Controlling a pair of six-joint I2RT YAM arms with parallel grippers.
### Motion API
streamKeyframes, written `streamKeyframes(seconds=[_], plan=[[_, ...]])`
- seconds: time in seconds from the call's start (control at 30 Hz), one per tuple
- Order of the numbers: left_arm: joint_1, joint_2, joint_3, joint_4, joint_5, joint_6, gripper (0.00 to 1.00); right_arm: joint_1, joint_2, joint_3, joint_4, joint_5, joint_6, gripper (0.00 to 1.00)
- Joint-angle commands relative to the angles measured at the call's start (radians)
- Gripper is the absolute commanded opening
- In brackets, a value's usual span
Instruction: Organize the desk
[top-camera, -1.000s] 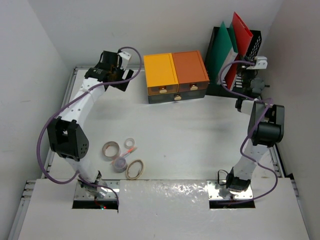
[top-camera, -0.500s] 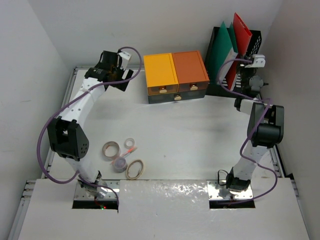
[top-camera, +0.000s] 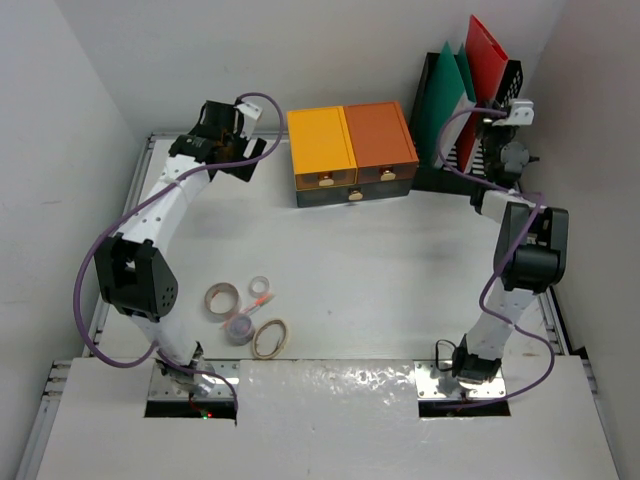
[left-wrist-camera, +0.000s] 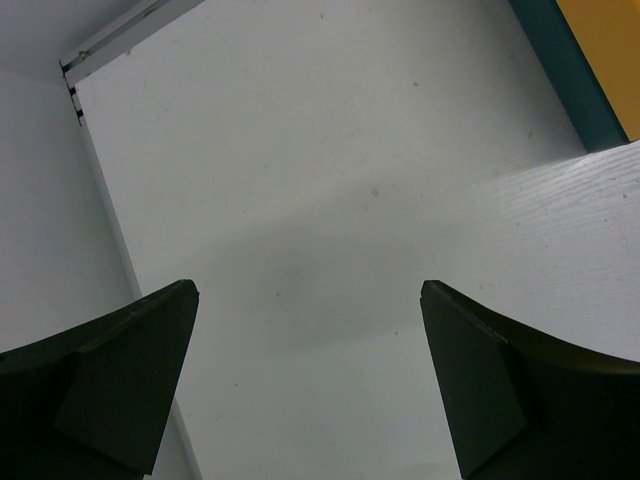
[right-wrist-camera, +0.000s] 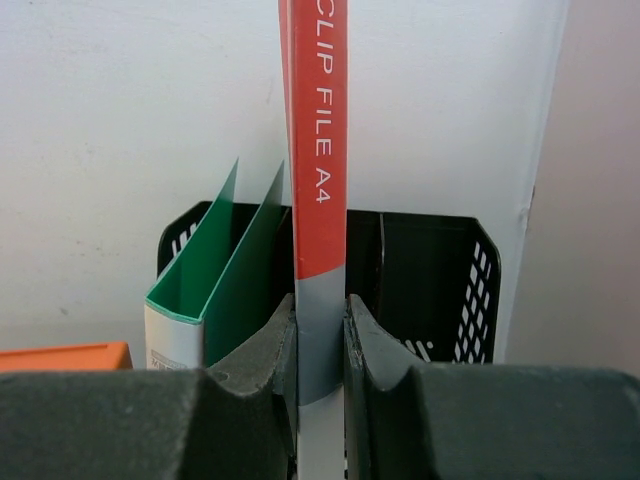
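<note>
My right gripper is shut on the spine of a red clip file, held upright in front of the black file rack. From above, the red clip file rises over the black file rack at the desk's back right corner, with the right gripper at its lower end. A green folder stands in the rack's left slot. My left gripper hangs open over the bare white desk near the back left corner, nothing between its fingers.
A drawer unit with a yellow and an orange top stands at the back middle. Several tape rolls and a small red-tipped item lie on the desk near the left arm's base. White walls close in the sides.
The right gripper has lifted the red clip file higher and more upright over the rack. The left arm has not moved.
</note>
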Motion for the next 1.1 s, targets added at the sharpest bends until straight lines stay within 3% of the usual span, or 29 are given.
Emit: streamKeyframes(seconds=[0.0,0.13,0.33,0.53,0.63,0.77,0.87,1.07], plan=[[0.012,0.003,0.038,0.030,-0.008,0.003,0.93,0.002,0.012,0.055,0.382,-0.008,0.021,0.00],[0.012,0.002,0.035,0.031,-0.009,0.006,0.93,0.002,0.052,0.026,0.367,-0.038,0.053,0.00],[0.012,-0.003,0.035,0.030,-0.009,0.014,0.93,0.001,0.049,-0.043,0.344,-0.035,0.060,0.31],[0.012,-0.004,0.026,0.033,-0.003,0.013,0.93,-0.004,-0.020,-0.038,0.223,-0.028,0.072,0.35],[0.012,-0.007,0.019,0.039,-0.002,0.016,0.93,-0.010,-0.069,-0.009,0.112,-0.003,0.096,0.37],[0.012,-0.015,0.005,0.048,0.001,0.026,0.93,-0.013,-0.101,0.080,-0.113,-0.003,0.098,0.52],[0.014,-0.020,-0.001,0.053,0.004,0.031,0.93,-0.013,-0.086,0.190,-0.275,-0.006,0.113,0.58],[0.023,-0.036,-0.029,0.070,0.009,0.042,0.93,-0.013,0.013,0.432,-0.552,0.005,0.135,0.56]])
